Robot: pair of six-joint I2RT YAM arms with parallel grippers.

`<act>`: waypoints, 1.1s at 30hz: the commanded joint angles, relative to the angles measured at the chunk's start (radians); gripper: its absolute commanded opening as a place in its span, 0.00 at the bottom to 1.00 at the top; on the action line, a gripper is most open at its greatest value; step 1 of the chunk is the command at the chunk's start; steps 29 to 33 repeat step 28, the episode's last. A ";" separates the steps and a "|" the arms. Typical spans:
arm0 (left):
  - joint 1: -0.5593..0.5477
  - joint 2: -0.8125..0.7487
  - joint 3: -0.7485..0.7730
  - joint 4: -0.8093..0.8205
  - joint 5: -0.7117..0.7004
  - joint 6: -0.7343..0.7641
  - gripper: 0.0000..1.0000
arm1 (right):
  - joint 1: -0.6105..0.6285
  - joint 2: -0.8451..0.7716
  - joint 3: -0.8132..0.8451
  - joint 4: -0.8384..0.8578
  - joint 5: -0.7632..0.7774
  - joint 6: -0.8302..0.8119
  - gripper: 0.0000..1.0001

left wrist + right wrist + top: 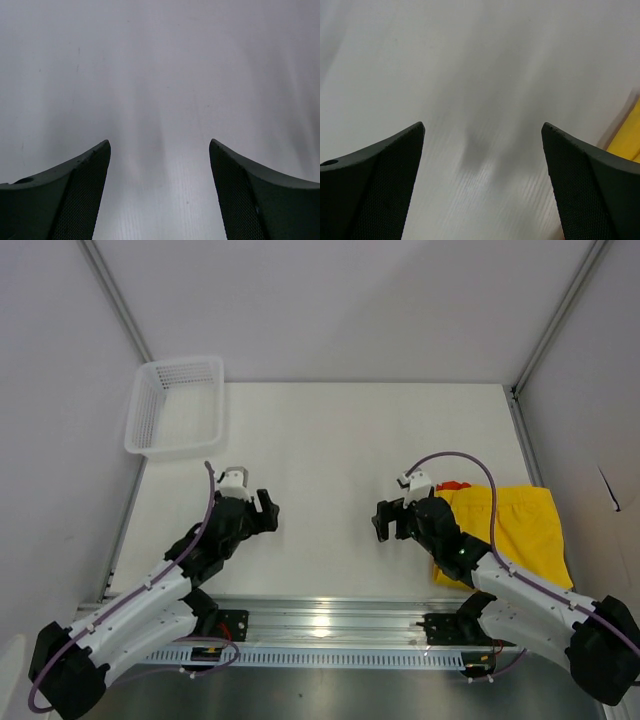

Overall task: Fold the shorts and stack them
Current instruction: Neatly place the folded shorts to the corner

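Top external view first: a white table (330, 440) fills the middle of the booth, closed in by pale grey walls (330, 300) with metal frame bars running down the corners. Along the table's near edge lies a silver rail (330, 618) carrying both arm bases.

Well beyond the left gripper (268, 513), at the far left corner, a white mesh basket (175, 405) sits partly over the table's edge.

The yellow shorts (525, 525) lie flat just to the right of the right gripper (392, 522), with that arm's forearm crossing over their near left part. A small patch of the orange-red shorts (455, 485) shows at the yellow pair's far left corner, close behind the right wrist; whether it lies under or beside the yellow I cannot tell.

Both grippers hang low over bare table, well apart and turned toward each other.

From the left wrist, the left gripper (160, 145) stands wide apart, nothing between its dark textured fingers (80, 190), only white table (160, 70) below. From the right wrist, the right gripper (482, 127) is spread wider, holding nothing, with a sliver of yellow shorts (627, 135) at its right.
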 commanded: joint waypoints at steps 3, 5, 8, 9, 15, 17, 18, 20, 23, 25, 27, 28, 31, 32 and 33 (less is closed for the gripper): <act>-0.001 -0.139 -0.115 0.102 -0.083 0.061 0.86 | 0.000 -0.043 -0.053 0.174 0.057 -0.014 0.99; -0.003 -0.192 -0.151 0.133 -0.076 0.062 0.90 | -0.003 -0.043 -0.055 0.173 0.064 -0.013 1.00; -0.001 -0.229 -0.173 0.147 -0.066 0.061 0.92 | -0.003 -0.047 -0.053 0.158 0.067 -0.011 0.99; -0.001 -0.231 -0.175 0.148 -0.066 0.059 0.93 | -0.003 -0.050 -0.055 0.156 0.066 -0.010 0.99; -0.003 -0.199 -0.164 0.155 -0.062 0.058 0.97 | -0.003 -0.051 -0.056 0.155 0.063 -0.008 1.00; -0.001 -0.192 -0.162 0.155 -0.046 0.062 0.99 | -0.003 -0.047 -0.053 0.153 0.054 -0.006 1.00; -0.001 -0.192 -0.153 0.155 -0.039 0.072 0.99 | -0.003 -0.047 -0.055 0.154 0.052 -0.005 1.00; -0.001 -0.200 -0.170 0.162 -0.011 0.079 0.99 | -0.003 -0.049 -0.056 0.154 0.051 -0.003 1.00; -0.003 -0.218 -0.173 0.164 -0.019 0.079 0.99 | -0.003 -0.046 -0.058 0.159 0.054 -0.002 1.00; -0.001 -0.220 -0.175 0.164 -0.023 0.078 0.99 | -0.005 -0.043 -0.056 0.159 0.055 0.000 0.99; -0.001 -0.219 -0.175 0.164 -0.025 0.078 0.99 | -0.005 -0.032 -0.055 0.159 0.043 0.000 0.99; -0.001 -0.214 -0.172 0.162 -0.026 0.076 0.99 | -0.005 -0.029 -0.053 0.162 0.041 0.000 1.00; -0.001 -0.214 -0.172 0.162 -0.026 0.076 0.99 | -0.005 -0.029 -0.053 0.162 0.041 0.000 1.00; -0.001 -0.214 -0.172 0.162 -0.026 0.076 0.99 | -0.005 -0.029 -0.053 0.162 0.041 0.000 1.00; -0.001 -0.214 -0.172 0.162 -0.026 0.076 0.99 | -0.005 -0.029 -0.053 0.162 0.041 0.000 1.00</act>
